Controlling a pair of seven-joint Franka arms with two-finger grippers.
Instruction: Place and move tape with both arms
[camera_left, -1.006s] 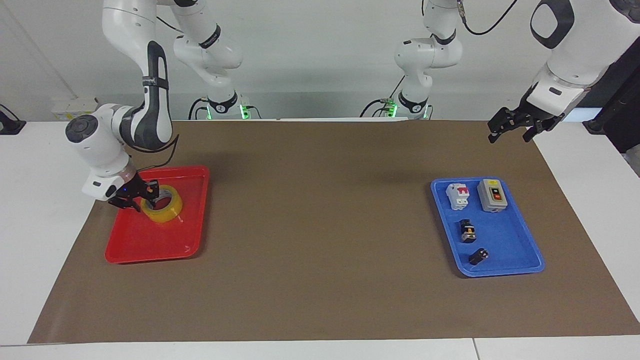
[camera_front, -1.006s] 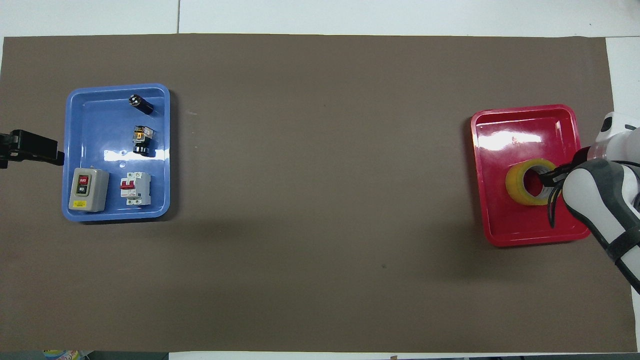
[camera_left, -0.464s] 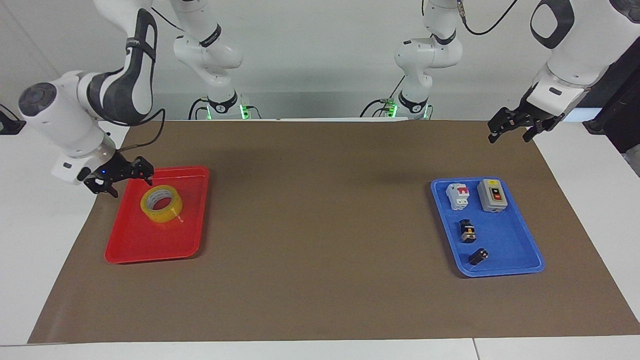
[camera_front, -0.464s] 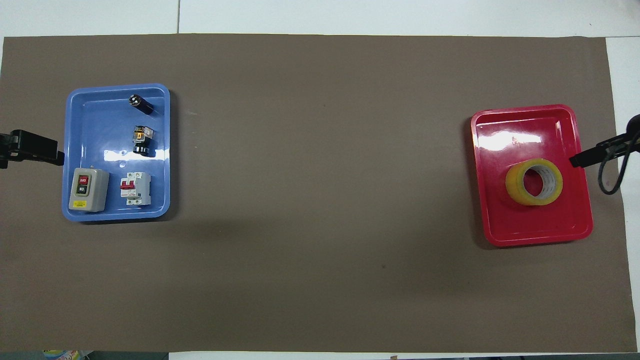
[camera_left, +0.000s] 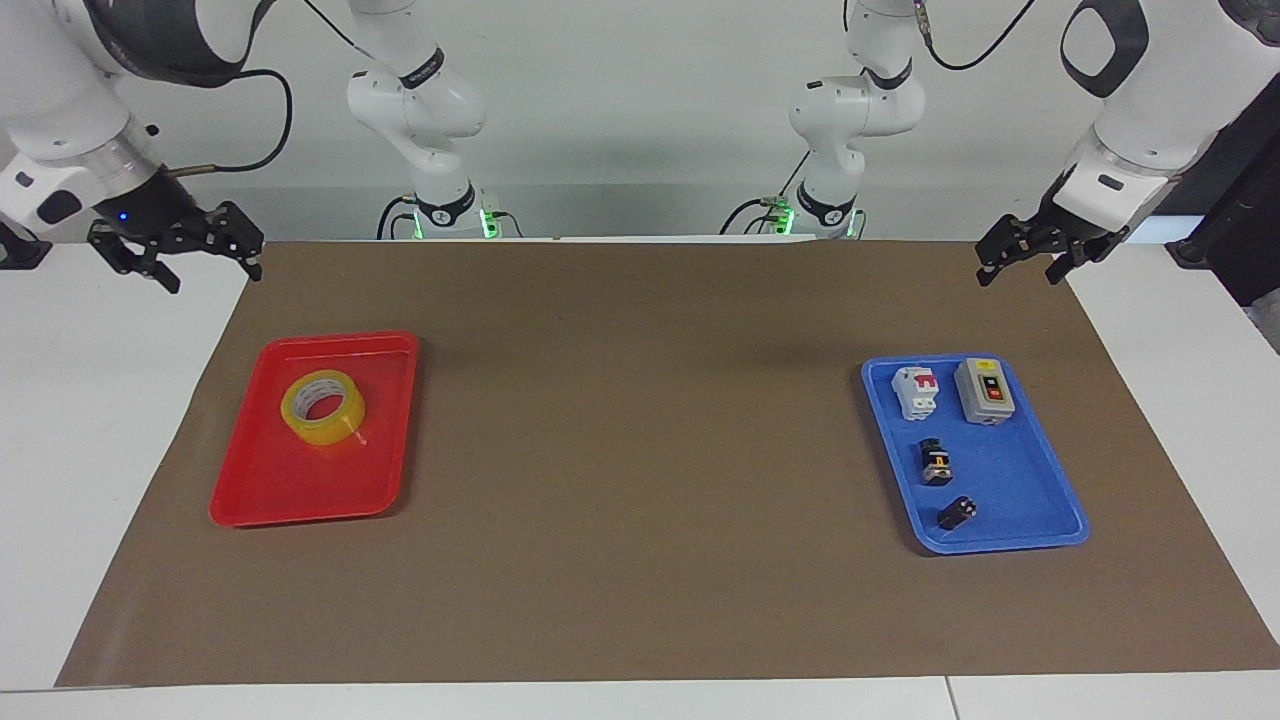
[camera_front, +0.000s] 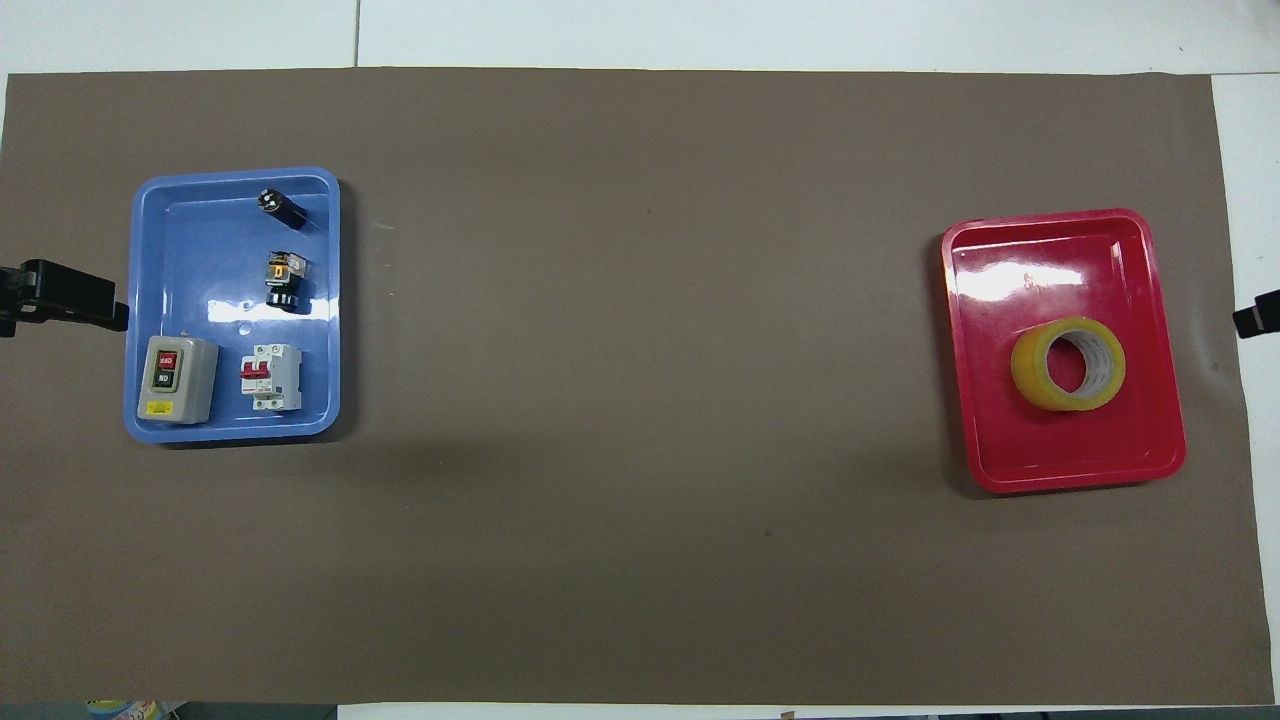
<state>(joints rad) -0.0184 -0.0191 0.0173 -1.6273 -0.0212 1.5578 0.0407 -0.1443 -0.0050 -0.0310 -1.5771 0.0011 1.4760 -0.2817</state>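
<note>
The tape (camera_left: 323, 409) is lying in the red tray (camera_left: 290, 490); both grippers, right (camera_left: 175, 262) and left (camera_left: 1020, 262), are hanging spread apart (cropped overhead).

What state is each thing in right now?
tape: flat in the red tray, not held
right claw: open, empty, raised at the mat's edge
left claw: raised, waiting, empty
blue tray: holds four electrical parts

Yellow tape (camera_left: 322, 408) with a pale core sits in a red tray (camera_left: 262, 490); blue tray (camera_left: 1030, 505), brown mat (camera_left: 640, 420), white table (camera_left: 90, 400).
</note>
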